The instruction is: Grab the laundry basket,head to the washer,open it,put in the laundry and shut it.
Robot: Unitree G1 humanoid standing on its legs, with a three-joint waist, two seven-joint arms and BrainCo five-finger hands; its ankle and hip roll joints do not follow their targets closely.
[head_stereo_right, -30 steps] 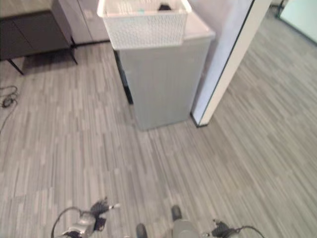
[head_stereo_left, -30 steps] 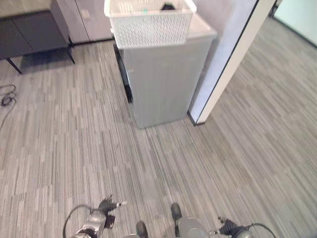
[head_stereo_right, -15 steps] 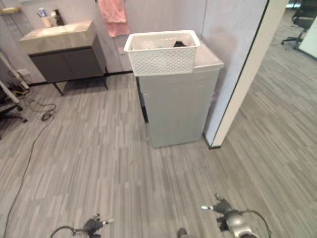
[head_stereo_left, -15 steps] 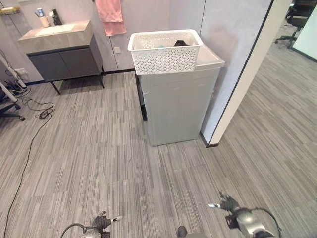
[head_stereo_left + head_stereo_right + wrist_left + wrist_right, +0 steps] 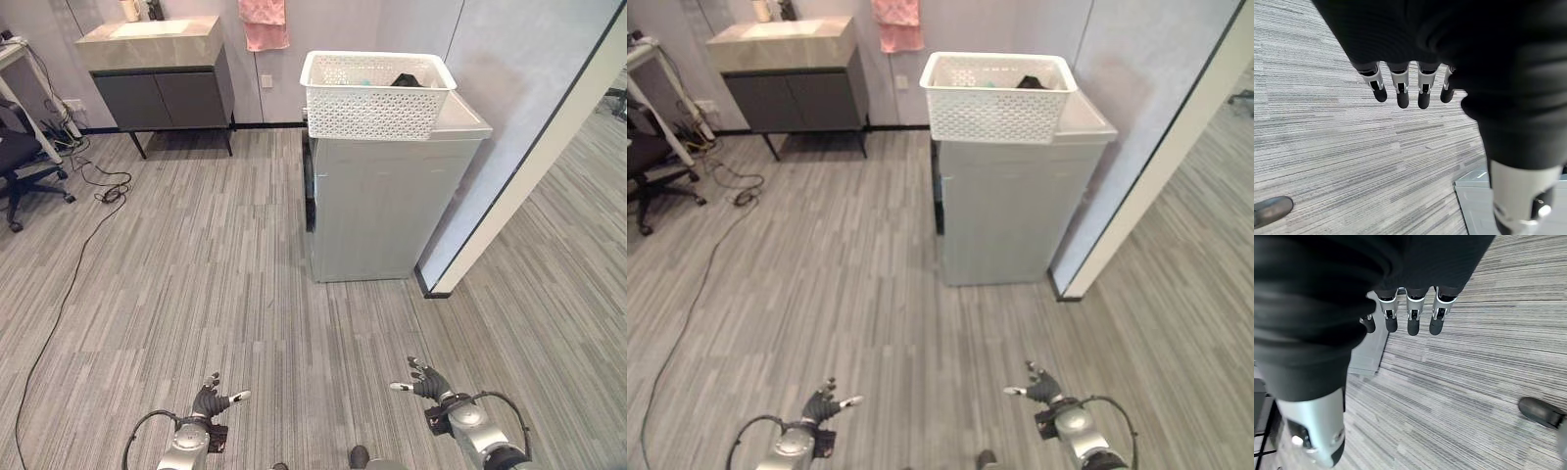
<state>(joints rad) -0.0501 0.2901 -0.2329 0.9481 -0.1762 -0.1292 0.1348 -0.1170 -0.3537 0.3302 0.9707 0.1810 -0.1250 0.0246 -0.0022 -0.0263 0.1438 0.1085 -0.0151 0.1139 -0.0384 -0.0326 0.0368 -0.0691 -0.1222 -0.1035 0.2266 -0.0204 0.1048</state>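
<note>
A white lattice laundry basket (image 5: 377,93) stands on top of the grey washer (image 5: 392,211), far ahead of me across the floor. A dark piece of laundry (image 5: 405,80) lies inside it at the right end. My left hand (image 5: 211,401) hangs low at the lower left, fingers (image 5: 1400,90) straight and holding nothing. My right hand (image 5: 428,384) hangs at the lower right, fingers (image 5: 1410,318) also straight and empty. Both hands are well short of the washer, whose lower part (image 5: 1371,350) shows past the right hand's fingers.
A dark vanity cabinet with a sink (image 5: 162,69) stands at the back left, a pink towel (image 5: 263,22) on the wall beside it. An office chair (image 5: 24,162) and a floor cable (image 5: 69,284) are at the left. A white partition with a dark edge (image 5: 519,166) flanks the washer's right.
The camera has swung up and leftwards, so the whole scene shifted and more of the room shows. The right hand, at the bottom edge a second ago, now shows with spread fingers.
</note>
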